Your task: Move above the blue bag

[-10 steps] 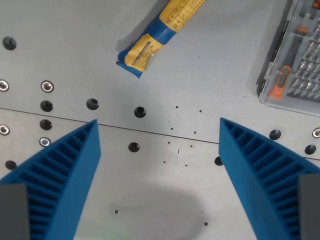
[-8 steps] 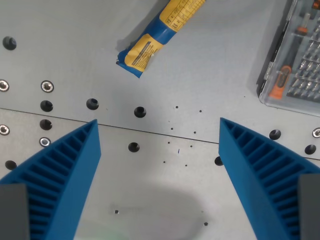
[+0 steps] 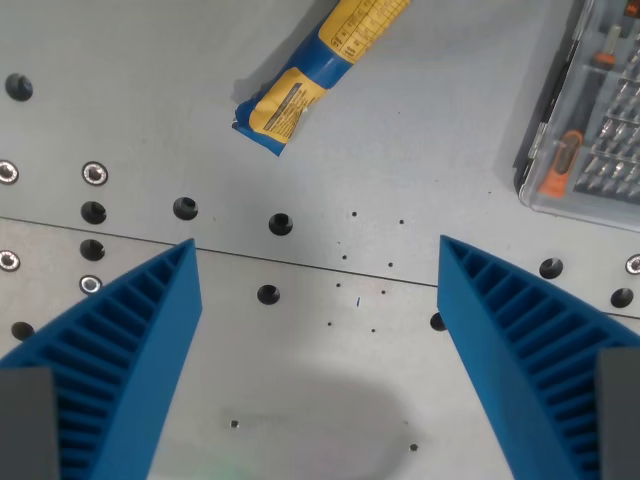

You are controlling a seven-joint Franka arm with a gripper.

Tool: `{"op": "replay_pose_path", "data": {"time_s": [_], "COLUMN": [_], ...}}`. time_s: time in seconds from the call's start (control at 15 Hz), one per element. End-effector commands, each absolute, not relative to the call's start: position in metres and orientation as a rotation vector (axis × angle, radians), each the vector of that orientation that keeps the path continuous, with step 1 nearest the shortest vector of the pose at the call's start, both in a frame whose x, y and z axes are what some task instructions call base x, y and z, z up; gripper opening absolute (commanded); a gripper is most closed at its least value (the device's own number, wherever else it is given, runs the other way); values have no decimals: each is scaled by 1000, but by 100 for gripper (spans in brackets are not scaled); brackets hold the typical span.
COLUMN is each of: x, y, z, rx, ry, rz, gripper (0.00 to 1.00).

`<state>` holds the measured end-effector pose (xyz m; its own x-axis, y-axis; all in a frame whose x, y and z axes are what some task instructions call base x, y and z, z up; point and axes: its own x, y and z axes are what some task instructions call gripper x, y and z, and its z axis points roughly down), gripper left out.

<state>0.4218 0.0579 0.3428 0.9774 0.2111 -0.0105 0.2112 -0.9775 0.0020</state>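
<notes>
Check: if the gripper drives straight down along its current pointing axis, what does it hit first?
Most likely bare table. The gripper is open with nothing between its fingers. The blue bag lies further up the wrist view, and the clear bit case sits at the right, both off that line. Depth is unclear.

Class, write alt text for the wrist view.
A blue and yellow bag lies diagonally on a grey metal table, beyond the open blue claw. A clear tool case sits at the wrist view's right.

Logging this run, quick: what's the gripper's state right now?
Gripper: open, fingers spread wide, holding nothing; the blue bag lies ahead on the table.
</notes>
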Motion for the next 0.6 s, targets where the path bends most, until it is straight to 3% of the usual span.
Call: {"op": "replay_pose_path", "data": {"time_s": [0.07,0.6], "x": [423,429], "y": [58,56], "z": [340,317], "rx": [3129,3135], "ry": [244,-6], "rz": [7,65], "gripper": [100,100]}}
